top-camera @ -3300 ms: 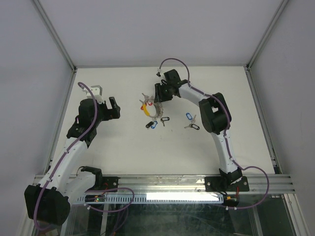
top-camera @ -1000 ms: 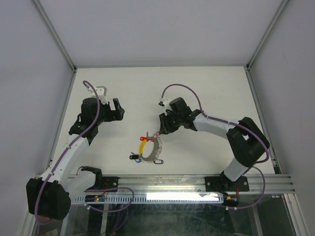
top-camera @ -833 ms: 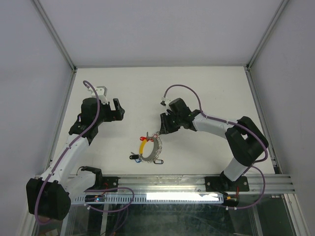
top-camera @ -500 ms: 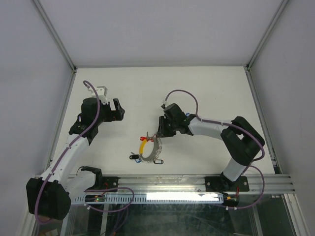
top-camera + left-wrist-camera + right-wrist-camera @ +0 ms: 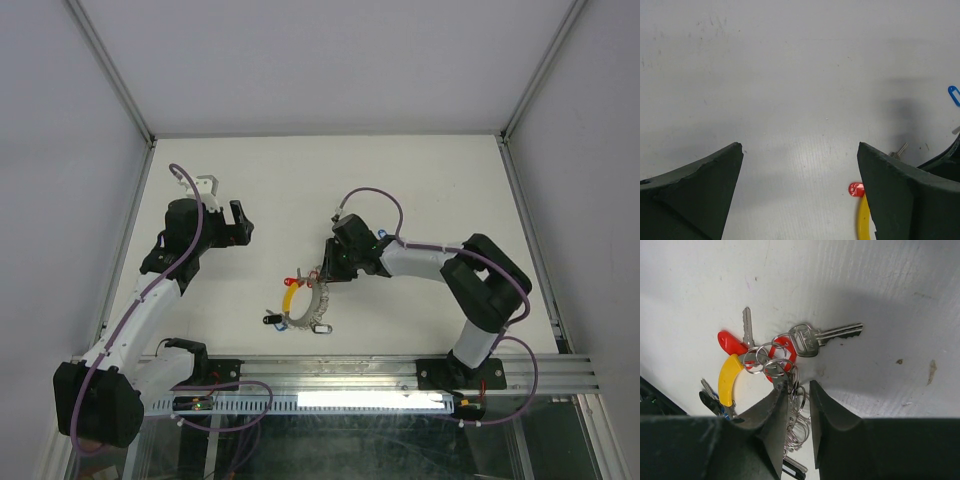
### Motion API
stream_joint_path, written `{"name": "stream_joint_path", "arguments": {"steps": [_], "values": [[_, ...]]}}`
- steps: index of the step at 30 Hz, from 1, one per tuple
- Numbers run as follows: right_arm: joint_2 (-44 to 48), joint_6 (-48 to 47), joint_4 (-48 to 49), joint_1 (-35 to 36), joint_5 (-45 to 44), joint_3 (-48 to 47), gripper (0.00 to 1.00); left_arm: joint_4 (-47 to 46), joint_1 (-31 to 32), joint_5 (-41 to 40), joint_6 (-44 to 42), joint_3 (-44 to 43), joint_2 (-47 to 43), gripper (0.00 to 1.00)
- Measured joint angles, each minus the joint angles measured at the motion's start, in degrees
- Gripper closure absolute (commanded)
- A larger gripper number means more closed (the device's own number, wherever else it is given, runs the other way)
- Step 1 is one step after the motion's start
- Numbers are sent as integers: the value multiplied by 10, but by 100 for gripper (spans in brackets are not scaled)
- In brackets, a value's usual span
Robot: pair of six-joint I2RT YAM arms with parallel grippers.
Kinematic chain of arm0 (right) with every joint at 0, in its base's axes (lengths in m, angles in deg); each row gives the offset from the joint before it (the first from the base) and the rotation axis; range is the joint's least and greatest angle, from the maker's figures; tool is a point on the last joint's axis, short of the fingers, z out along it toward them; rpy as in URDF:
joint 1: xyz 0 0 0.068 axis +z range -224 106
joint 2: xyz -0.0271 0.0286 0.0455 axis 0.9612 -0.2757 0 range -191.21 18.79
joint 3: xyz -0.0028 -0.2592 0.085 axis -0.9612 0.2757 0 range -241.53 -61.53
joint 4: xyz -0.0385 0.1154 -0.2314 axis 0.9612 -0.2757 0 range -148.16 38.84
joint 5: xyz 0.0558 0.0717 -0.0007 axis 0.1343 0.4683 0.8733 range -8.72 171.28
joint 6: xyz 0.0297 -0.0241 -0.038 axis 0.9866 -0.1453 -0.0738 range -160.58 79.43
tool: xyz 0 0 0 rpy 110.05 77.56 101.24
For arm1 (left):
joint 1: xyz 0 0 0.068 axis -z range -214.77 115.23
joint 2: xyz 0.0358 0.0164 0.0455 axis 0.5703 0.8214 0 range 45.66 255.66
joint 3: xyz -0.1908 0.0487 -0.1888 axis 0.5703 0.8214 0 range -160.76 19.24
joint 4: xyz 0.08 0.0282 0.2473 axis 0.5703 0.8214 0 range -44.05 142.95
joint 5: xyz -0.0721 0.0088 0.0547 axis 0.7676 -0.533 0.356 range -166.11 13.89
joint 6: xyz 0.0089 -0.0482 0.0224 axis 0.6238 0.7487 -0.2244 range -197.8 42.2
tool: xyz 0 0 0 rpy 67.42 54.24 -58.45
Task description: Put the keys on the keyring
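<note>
Dragged toward the near table [image 5: 420, 180] edge, the keyring [image 5: 316, 303] sits pinched by right hand [image 5: 799, 389]; left hand [image 5: 800, 146] spread.

Overhead and wrist views (both close) share keys [image 5: 805, 340].

Right gripper [image 5: 799, 388]: enters from the near edge; its two dark fingers [image 5: 832, 415] are drawn close, with only a narrow gap between them.
Keyring [image 5: 796, 416]: a bunch of thin wire loops caught in that gap and spilling out past the fingertips.
Silver key [image 5: 822, 335]: lies flat, head at the loops, blade pointing right.
Red tags [image 5: 731, 342]: two; one on the left beside a blade pointing far, one among the loops.
Yellow tag [image 5: 729, 377]: curved, left of the fingers.
Black tag [image 5: 707, 401]: near left, partly hidden.
Table [image 5: 890, 285]: white, shadowed around the keys.
</note>
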Motion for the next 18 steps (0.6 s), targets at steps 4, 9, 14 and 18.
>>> {"name": "stream_joint_path", "arguments": {"steps": [4,9,14,18], "values": [[-4,2,11,0,6,3,80,0,0,0,0,0,0,4],[-5,2,18,0,10,5,93,0,0,0,0,0,0,4],[-3,-3,32,0,12,14,100,0,0,2,0,0,0,3],[17,-28,30,0,3,25,100,-3,0,11,1,0,0,1]]}}
